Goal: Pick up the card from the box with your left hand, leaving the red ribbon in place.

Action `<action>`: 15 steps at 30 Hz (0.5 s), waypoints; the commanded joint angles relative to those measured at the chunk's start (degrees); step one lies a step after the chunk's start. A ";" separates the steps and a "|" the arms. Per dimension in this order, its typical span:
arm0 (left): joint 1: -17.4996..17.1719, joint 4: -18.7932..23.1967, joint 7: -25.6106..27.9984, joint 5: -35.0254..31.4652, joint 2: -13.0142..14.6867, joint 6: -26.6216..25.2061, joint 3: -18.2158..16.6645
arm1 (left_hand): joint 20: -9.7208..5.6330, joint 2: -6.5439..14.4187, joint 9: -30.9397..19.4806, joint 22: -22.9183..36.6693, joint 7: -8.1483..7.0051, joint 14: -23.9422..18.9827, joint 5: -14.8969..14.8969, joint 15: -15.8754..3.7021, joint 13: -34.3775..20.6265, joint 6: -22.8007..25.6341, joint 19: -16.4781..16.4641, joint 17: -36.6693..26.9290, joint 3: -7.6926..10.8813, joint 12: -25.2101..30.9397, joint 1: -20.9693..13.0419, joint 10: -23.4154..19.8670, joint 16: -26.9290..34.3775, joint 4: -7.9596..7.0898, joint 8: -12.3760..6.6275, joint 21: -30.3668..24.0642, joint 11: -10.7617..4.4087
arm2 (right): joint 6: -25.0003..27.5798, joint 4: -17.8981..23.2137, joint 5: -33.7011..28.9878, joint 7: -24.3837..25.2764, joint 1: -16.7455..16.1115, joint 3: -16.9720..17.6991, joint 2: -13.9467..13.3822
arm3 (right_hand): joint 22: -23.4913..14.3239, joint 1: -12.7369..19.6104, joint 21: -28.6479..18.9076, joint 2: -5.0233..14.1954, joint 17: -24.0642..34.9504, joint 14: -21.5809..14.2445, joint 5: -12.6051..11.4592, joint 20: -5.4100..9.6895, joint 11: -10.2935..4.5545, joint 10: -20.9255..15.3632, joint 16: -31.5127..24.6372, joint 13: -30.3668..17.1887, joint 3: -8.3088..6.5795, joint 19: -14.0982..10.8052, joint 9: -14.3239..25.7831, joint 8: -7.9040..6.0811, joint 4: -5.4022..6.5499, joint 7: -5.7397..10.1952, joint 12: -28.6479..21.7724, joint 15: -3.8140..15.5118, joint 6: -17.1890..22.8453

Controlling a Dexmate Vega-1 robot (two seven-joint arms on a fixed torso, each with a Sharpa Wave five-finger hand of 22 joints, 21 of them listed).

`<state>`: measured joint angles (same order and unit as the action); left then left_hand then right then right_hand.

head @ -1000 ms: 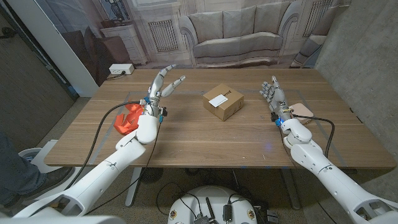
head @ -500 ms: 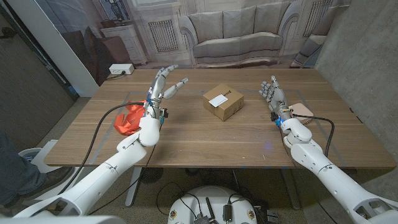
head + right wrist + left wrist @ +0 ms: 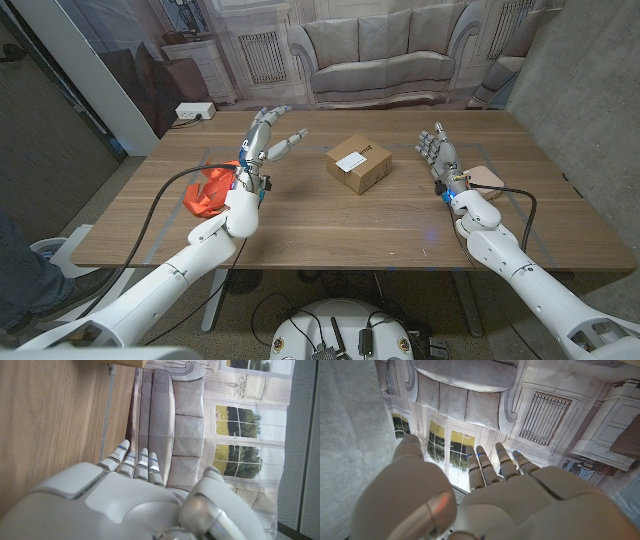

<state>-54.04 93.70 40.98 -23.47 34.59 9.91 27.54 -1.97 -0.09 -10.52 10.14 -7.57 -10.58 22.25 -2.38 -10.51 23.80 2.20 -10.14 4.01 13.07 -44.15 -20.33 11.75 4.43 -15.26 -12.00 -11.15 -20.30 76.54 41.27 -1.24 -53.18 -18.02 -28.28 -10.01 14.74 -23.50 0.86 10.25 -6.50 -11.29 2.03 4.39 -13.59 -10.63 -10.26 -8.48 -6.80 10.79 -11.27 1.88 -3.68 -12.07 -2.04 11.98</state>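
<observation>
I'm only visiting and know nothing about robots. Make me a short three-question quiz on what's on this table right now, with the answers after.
1. True or false: the left hand is holding the cardboard box.
2. Which object lies nearest the left arm?
A. the red ribbon
B. the cardboard box
C. the pinkish flat object
3. Fill in: the white card lies on top of the ____.

Key
1. False: the left hand is raised to the box's left, fingers spread, holding nothing.
2. A: the ribbon lies beside the left arm; the pinkish object is next to the right hand.
3. Box.
</observation>
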 commanded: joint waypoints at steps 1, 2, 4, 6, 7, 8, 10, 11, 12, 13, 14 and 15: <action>-0.10 2.97 -0.69 -3.44 1.57 -3.79 1.25 | -1.96 0.06 -0.18 0.19 -0.23 -0.13 0.30 -5.64 -0.23 -0.24 0.31 -0.13 -0.08 -0.13 -0.54 -0.19 -0.26 0.37 0.34 0.19 -0.29 | -0.18 0.02 0.36 -0.27 -0.03 0.27 0.01 | -0.09 0.21 0.15 0.01 0.26 -0.60 -0.46 0.57 0.05 -0.14 -0.30 -0.32 0.15 -0.42 0.13 0.03 -0.17 -0.12 -0.12 -0.16 0.21; -0.08 3.09 -0.82 -3.52 1.72 -3.89 1.30 | -1.96 0.05 -0.18 0.19 -0.25 -0.14 0.32 -5.65 -0.23 -0.14 0.32 -0.13 -0.09 -0.14 -0.57 -0.25 -0.28 0.38 0.33 0.20 -0.37 | -0.11 0.01 0.42 -0.24 0.01 0.26 0.06 | -0.09 0.21 0.18 0.02 0.26 -0.59 -0.46 0.58 0.05 -0.14 -0.30 -0.32 0.16 -0.44 0.13 0.02 -0.17 -0.10 -0.12 -0.16 0.23; -0.04 3.33 -1.07 -3.57 1.93 -4.01 1.39 | -1.97 0.03 -0.18 0.19 -0.32 -0.14 0.33 -5.66 -0.23 0.03 0.34 -0.13 -0.11 -0.16 -0.60 -0.31 -0.30 0.39 0.30 0.21 -0.45 | -0.22 -0.22 0.32 -0.42 0.13 0.18 0.10 | -0.09 0.21 0.21 0.03 0.26 -0.60 -0.46 0.58 -0.03 -0.13 -0.30 -0.32 0.16 -0.45 0.13 0.01 -0.18 -0.14 -0.11 -0.06 0.24; 0.01 3.59 -1.25 -3.87 2.12 -4.32 1.54 | -1.97 0.01 -0.18 0.19 -0.50 -0.17 0.36 -5.66 -0.23 0.26 0.34 -0.13 -0.13 -0.18 -0.66 -0.42 -0.31 0.42 0.27 0.22 -0.53 | -0.13 -0.32 0.28 -0.37 0.23 0.13 0.13 | -0.10 0.21 0.28 0.05 0.26 -0.62 -0.47 0.58 0.01 -0.15 -0.31 -0.32 0.17 -0.46 0.13 0.00 -0.18 -0.13 -0.12 -0.11 0.29; 0.04 3.72 -1.37 -4.01 2.21 -4.47 1.62 | -1.97 0.00 -0.18 0.19 -0.46 -0.20 0.37 -5.69 -0.23 0.41 0.37 -0.13 -0.14 -0.17 -0.69 -0.52 -0.32 0.43 0.24 0.24 -0.46 | 0.01 -0.32 0.30 -0.32 0.29 0.12 0.12 | -0.10 0.22 0.29 0.05 0.26 -0.63 -0.47 0.57 0.00 -0.17 -0.31 -0.32 0.18 -0.47 0.13 -0.01 -0.19 -0.13 -0.13 -0.09 0.30; 0.08 3.81 -1.42 -4.21 2.27 -4.61 1.73 | -1.97 -0.02 -0.18 0.19 -0.53 -0.29 0.38 -5.71 -0.24 0.44 0.39 -0.13 -0.16 -0.20 -0.73 -0.54 -0.30 0.45 0.26 0.25 -0.42 | 0.16 -0.29 0.45 -0.23 0.32 0.16 0.19 | -0.10 0.22 0.32 0.06 0.26 -0.60 -0.47 0.57 0.04 -0.16 -0.29 -0.32 0.18 -0.48 0.13 -0.01 -0.19 -0.12 -0.12 -0.10 0.30; 0.19 4.02 -1.53 -4.82 2.41 -5.05 2.02 | -1.98 -0.03 -0.18 0.19 -0.55 -0.33 0.40 -5.70 -0.24 0.56 0.39 -0.13 -0.17 -0.19 -0.77 -0.64 -0.30 0.47 0.25 0.26 -0.41 | 0.25 -0.25 0.44 -0.15 0.40 0.17 0.18 | -0.10 0.22 0.36 0.06 0.26 -0.58 -0.47 0.58 -0.01 -0.12 -0.28 -0.32 0.19 -0.50 0.13 -0.01 -0.20 -0.09 -0.11 -0.14 0.31; 0.24 4.11 -1.55 -5.16 2.46 -5.29 2.17 | -1.98 -0.03 -0.18 0.19 -0.55 -0.30 0.40 -5.73 -0.24 0.57 0.38 -0.13 -0.17 -0.20 -0.79 -0.66 -0.32 0.48 0.26 0.26 -0.39 | 0.25 -0.19 0.39 -0.18 0.42 0.17 0.12 | -0.10 0.22 0.40 0.07 0.26 -0.56 -0.47 0.55 0.05 -0.14 -0.27 -0.32 0.20 -0.50 0.13 -0.01 -0.21 -0.13 -0.11 -0.08 0.31; 0.31 4.08 -1.38 -5.48 2.46 -5.34 2.32 | -1.98 -0.04 -0.18 0.20 -0.55 -0.29 0.41 -5.74 -0.24 0.64 0.40 -0.13 -0.18 -0.20 -0.81 -0.71 -0.34 0.49 0.25 0.26 -0.41 | 0.34 0.00 0.40 -0.02 0.37 0.21 0.09 | -0.10 0.22 0.44 0.07 0.26 -0.56 -0.47 0.51 0.01 -0.15 -0.27 -0.33 0.21 -0.51 0.13 -0.01 -0.21 -0.14 -0.11 -0.09 0.32; 0.44 3.70 -0.74 -5.84 2.31 -5.02 2.53 | -1.98 -0.05 -0.18 0.20 -0.62 -0.36 0.43 -5.79 -0.24 0.73 0.39 -0.13 -0.19 -0.21 -0.85 -0.74 -0.32 0.51 0.24 0.27 -0.43 | 0.32 0.09 0.31 0.00 0.36 0.21 0.02 | -0.10 0.22 0.46 0.08 0.26 -0.57 -0.47 0.54 0.01 -0.15 -0.27 -0.33 0.22 -0.53 0.13 -0.01 -0.22 -0.13 -0.11 -0.09 0.32; 0.58 3.10 0.30 -6.33 2.07 -4.51 2.77 | -1.98 -0.08 -0.18 0.19 -0.77 -0.42 0.48 -5.85 -0.24 1.17 0.40 -0.13 -0.21 -0.17 -0.99 -1.11 -0.34 0.57 0.15 0.28 -0.37 | 0.17 0.07 0.03 -0.12 0.39 0.13 -0.14 | -0.11 0.22 0.50 0.08 0.26 -0.59 -0.47 0.52 0.11 -0.18 -0.28 -0.33 0.23 -0.52 0.13 -0.01 -0.22 -0.11 -0.12 -0.06 0.31; 0.65 2.65 1.25 -6.88 1.83 -4.32 2.97 | -1.95 -0.10 -0.18 0.19 -1.01 -0.74 0.55 -6.01 -0.25 2.05 0.18 -0.13 -0.22 -0.03 -1.18 -1.82 -0.27 0.65 -0.08 0.22 -0.28 | 0.45 0.35 0.26 0.16 0.30 0.26 -0.12 | -0.11 0.21 0.53 0.09 0.26 -0.60 -0.47 0.52 0.01 -0.17 -0.28 -0.33 0.24 -0.53 0.13 0.00 -0.22 -0.12 -0.12 -0.11 0.30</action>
<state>-54.05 96.69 40.02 -26.99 36.32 6.20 28.99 -1.96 -0.15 -10.52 10.28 -8.44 -10.58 22.47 -2.38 -10.51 24.31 2.20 -10.14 3.78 13.07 -44.68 -20.81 11.31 4.66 -14.94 -11.99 -11.53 -20.44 76.48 41.56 -1.49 -53.04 -17.88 -28.25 -10.00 14.74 -23.03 0.85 10.25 -6.50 -11.29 2.03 4.39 -13.59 -10.63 -10.26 -8.23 -6.80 10.79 -11.27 1.64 -3.68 -12.07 -2.04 11.98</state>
